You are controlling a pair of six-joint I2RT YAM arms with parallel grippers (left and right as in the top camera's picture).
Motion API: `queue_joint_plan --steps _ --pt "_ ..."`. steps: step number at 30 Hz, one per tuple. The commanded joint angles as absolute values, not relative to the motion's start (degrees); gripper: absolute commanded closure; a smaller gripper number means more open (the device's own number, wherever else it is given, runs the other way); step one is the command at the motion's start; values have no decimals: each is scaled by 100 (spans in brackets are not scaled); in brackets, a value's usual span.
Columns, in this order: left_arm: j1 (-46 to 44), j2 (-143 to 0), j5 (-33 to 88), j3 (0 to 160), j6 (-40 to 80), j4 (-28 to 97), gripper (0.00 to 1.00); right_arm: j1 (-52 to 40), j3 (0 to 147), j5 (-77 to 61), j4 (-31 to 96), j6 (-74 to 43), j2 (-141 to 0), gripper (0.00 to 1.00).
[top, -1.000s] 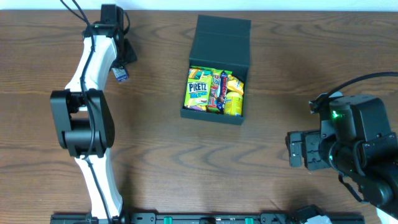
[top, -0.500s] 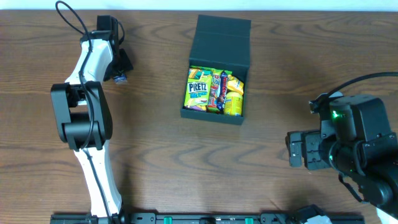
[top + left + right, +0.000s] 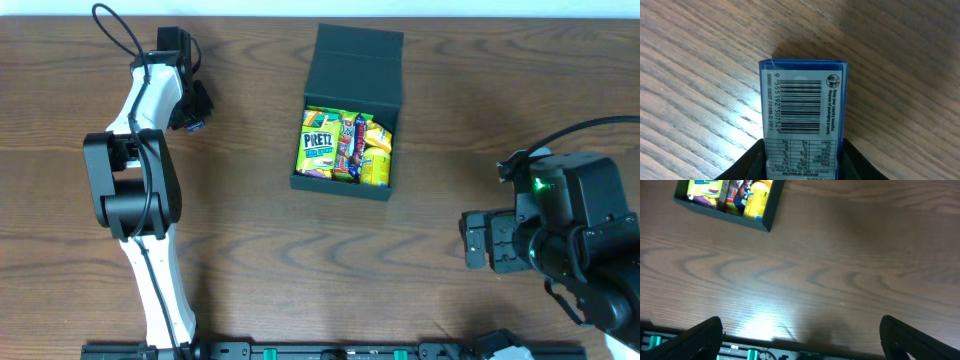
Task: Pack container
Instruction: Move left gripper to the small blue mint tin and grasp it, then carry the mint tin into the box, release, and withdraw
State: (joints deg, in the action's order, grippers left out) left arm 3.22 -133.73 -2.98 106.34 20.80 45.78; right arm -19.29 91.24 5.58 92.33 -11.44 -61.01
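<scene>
Grips a blue packet (image 3: 803,100) in the left gripper (image 3: 802,164), jaws pressed against both sides of its lower end, barcode face turned to the wrist camera, wood-grain table (image 3: 700,60) behind it; cannot tell whether the packet touches the wood. Seen from overhead, puts that gripper at about 10 o'clock on the table, well apart from the container (image 3: 350,110). Finds the container, a dark charcoal box, at about 12 o'clock, lid flap swung open toward the far edge, the inside filled with snack packets (image 3: 350,150), among them a yellow-green Pretz pack (image 3: 318,142) on its 9 o'clock side. Has the right gripper (image 3: 800,337) at about 4 o'clock, fingers (image 3: 702,337) spread wide with nothing between them, only bare wood below. Catches one corner of the container at 11 o'clock in the right wrist view.
</scene>
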Motion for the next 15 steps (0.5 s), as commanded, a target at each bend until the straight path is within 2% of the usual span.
queue_joint_plan --steps 1,5,7,9,15 --pt "333 -13500 -287 10584 2053 4587 73 -1876 9174 556 9240 -1063 -6086 1" --pt "325 -13456 -10 10639 2056 4606 78 -1879 9174 556 9240 -1063 -6086 1" --pt "325 -13397 126 10711 2058 4628 83 -1879 9174 554 9240 -1063 -6086 1" --pt "320 -13281 154 10779 2058 4650 93 -1879 9174 556 9240 -1063 -6086 1" --pt "183 -12597 130 10787 1955 4611 94 -1879 9174 554 9240 -1063 -6086 1"
